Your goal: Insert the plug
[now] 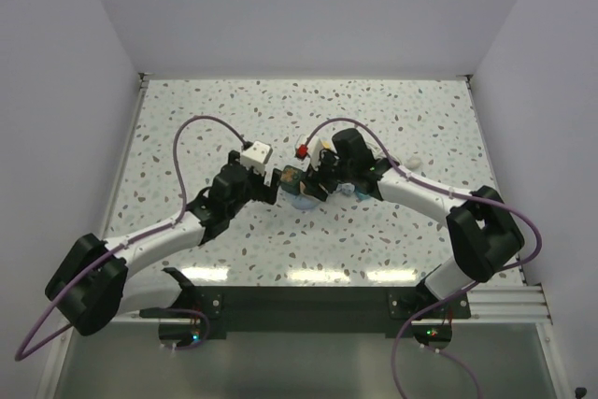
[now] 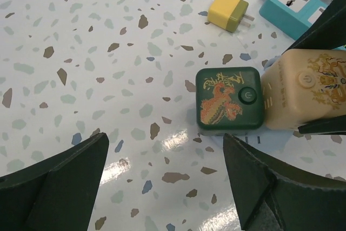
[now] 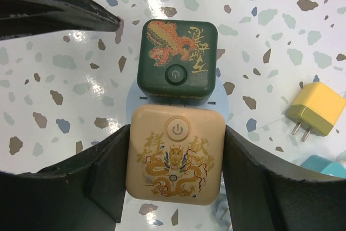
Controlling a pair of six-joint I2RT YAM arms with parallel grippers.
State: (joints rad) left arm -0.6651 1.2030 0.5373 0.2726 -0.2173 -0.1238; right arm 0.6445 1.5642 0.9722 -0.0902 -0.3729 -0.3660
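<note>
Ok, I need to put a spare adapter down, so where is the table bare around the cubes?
In the left wrist view, the table is bare left of the green plug and yellow block. Crowded on the plug's other side: tan cube in the right gripper, teal power strip.

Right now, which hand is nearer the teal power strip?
Right. The right hand, gripping the tan cube, has the teal power strip beside its finger; the open left hand sits past the green plug, farther off.
</note>
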